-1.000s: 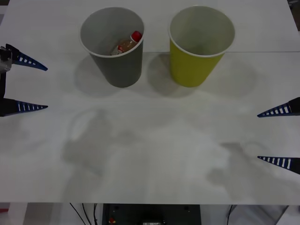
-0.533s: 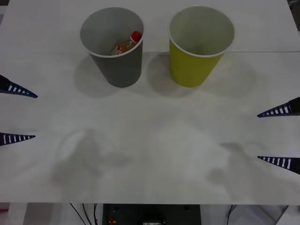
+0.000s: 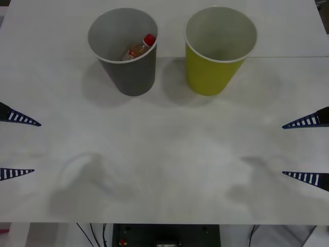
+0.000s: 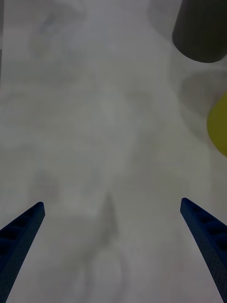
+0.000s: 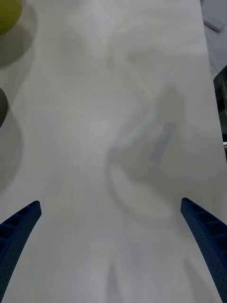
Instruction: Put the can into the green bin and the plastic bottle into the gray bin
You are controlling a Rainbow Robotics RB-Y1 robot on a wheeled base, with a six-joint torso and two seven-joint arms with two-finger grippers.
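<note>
The large dark gray tapered cup-shaped bin [image 3: 123, 49] stands upright at the far side of the white table [image 3: 164, 154], on the robot's left half. The small clear plastic bottle with a red cap and orange-yellow contents [image 3: 140, 47] lies tilted inside this gray bin, leaning against the inner wall with the cap uppermost and close to the white rim.

The large yellow-green tapered cup-shaped bin [image 3: 218, 49] stands upright just beside the gray bin, on the robot's right half. The 2 bins are near each other but do not touch. The visible part of the green bin's pale interior shows no item; its bottom cannot be seen, so the position of the can cannot be determined.

The left gripper [image 3: 18, 146] is at the left edge of the table, well apart from both bins. Its 2 blue ribbed fingers are spread wide and hold nothing. In the left wrist view, the left gripper [image 5: 113, 246] is above bare table surface, with edges of both bins at one side.

The right gripper [image 3: 306, 149] is at the right edge of the table, also well apart from the bins. Its 2 fingers are spread wide and hold nothing. In the right wrist view, the right gripper [image 4: 113, 246] faces bare table, with the gray bin [image 4: 201, 33] and part of the green bin [image 4: 218, 124] farther off.
</note>
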